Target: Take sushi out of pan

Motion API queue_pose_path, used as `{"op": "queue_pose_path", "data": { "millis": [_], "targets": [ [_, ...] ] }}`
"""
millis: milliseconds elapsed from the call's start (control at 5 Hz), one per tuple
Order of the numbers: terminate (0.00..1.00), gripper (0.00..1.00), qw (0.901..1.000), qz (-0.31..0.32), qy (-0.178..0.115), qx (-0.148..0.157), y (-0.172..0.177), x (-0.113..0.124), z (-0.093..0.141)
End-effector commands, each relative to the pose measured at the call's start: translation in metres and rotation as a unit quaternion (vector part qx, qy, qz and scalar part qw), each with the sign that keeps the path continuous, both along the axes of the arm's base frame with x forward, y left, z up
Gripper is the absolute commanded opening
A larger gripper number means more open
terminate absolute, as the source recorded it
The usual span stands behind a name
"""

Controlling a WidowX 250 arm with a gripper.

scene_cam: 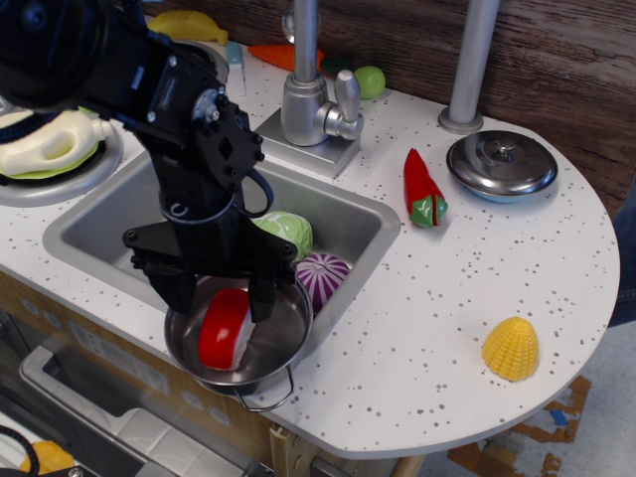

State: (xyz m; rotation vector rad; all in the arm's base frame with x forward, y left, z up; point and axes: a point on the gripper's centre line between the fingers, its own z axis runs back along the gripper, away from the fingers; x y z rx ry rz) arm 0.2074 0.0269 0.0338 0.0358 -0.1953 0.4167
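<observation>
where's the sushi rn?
The sushi lies inside the pan at the counter's front edge, lower left of view, between the open gripper fingers.

A bulky robot arm, matte black all over, built of rounded, blocky segments. A small round silver fitting sits on the side of its wrist section, above the sink. A thin black cable loops out beside the wrist. Its black gripper has a wide crossbar and two flat, squared fingers.
</observation>
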Motion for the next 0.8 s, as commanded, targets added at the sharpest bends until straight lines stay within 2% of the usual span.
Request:
{"op": "queue_pose_path", "data": {
  "millis": [0, 200, 400, 600],
  "targets": [
    [0.0, 1.0, 0.9997, -0.013, -0.018, 0.007, -0.003, -0.001, -0.004],
    [0.0, 1.0, 0.9987, -0.017, -0.047, 0.012, -0.007, -0.004, -0.011],
    [0.0, 1.0, 0.9986, -0.01, -0.051, 0.011, -0.011, -0.005, -0.017],
    [0.0, 0.0, 0.9987, -0.014, -0.049, 0.008, -0.011, -0.004, -0.017]
  ]
}}
